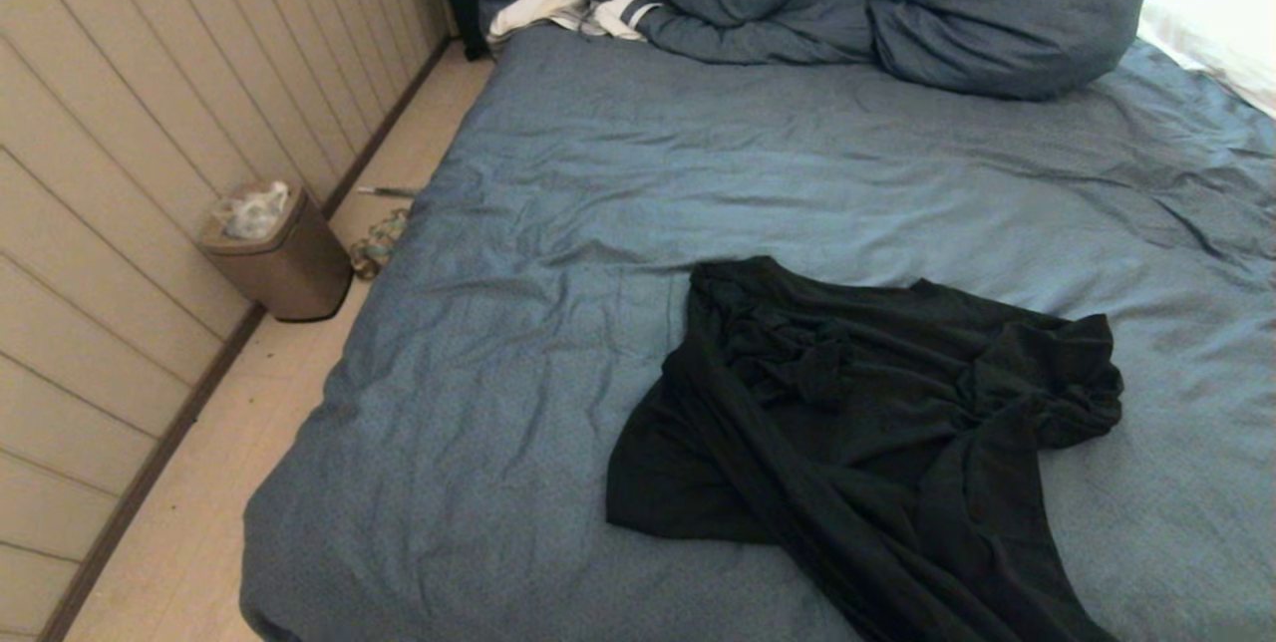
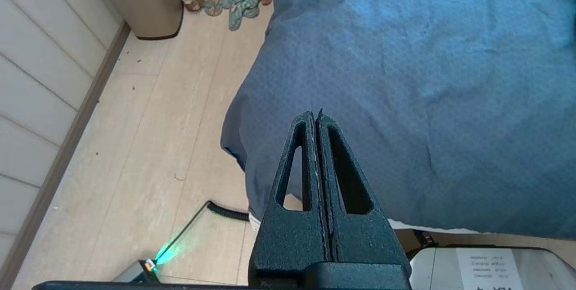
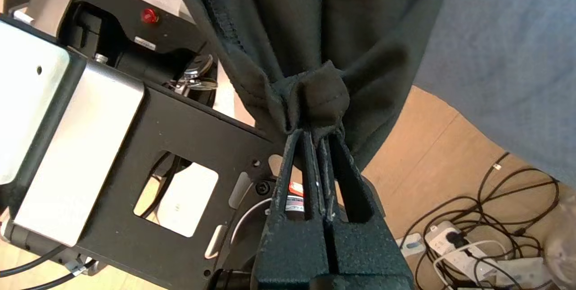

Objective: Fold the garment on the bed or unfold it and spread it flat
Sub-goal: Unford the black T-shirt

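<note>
The right gripper (image 3: 320,134) pinches a bunched hem of the black garment (image 1: 857,443), which runs long from those fingers up across the blue bed (image 1: 797,173), crumpled at its far end. The left gripper (image 2: 316,119) is squeezed tight on nothing, above the bed's corner. Far past its fingers a brown bin (image 1: 284,258) holds crumpled white stuff.

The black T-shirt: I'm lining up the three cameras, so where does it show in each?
Head view: the crumpled black T-shirt lies low and right of centre on the slate-blue bed sheet.
Left wrist view: not in it.
Right wrist view: its bunched hem sits mid-picture, pinched in the right gripper.
Shared landmark: the blue sheet.
</note>
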